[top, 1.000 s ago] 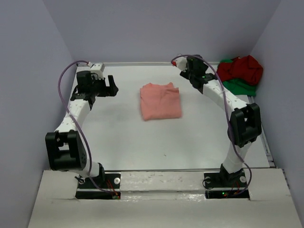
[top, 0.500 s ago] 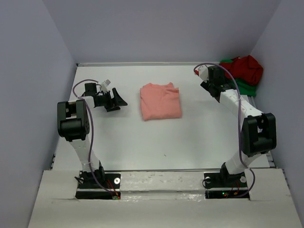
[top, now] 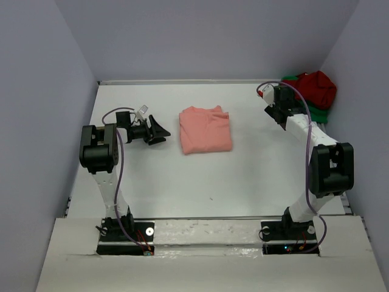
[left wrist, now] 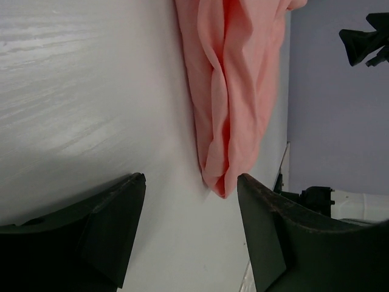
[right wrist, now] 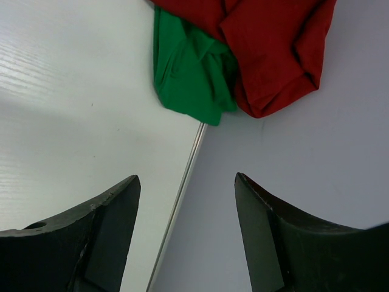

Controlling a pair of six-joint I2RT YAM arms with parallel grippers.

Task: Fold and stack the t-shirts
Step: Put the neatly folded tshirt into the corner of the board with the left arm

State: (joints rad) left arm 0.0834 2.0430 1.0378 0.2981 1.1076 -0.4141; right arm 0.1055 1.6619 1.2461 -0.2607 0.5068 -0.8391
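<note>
Overhead, a white table (top: 182,182) is sitting between pale lilac walls (top: 213,36), with two robot arms bolted side by side at its near edge. A salmon-pink t-shirt (top: 205,129) is lying folded into a rough rectangle near the middle of the table, a little toward the far side. The left gripper (left wrist: 191,177) is hovering low to the left of that shirt and pointing toward it. Its two black fingers are standing apart with nothing between them, and one corner of the pink cloth is showing just ahead of the fingertips. Over in the far right corner, a dark red t-shirt (right wrist: 273,48) and a bright green t-shirt (right wrist: 188,73) are lying crumpled together, the red one partly covering the green, right at the table's edge. The right gripper (right wrist: 185,179) is reaching toward this heap from nearby. Its fingers are also spread apart, gripping nothing and touching neither shirt.
</note>
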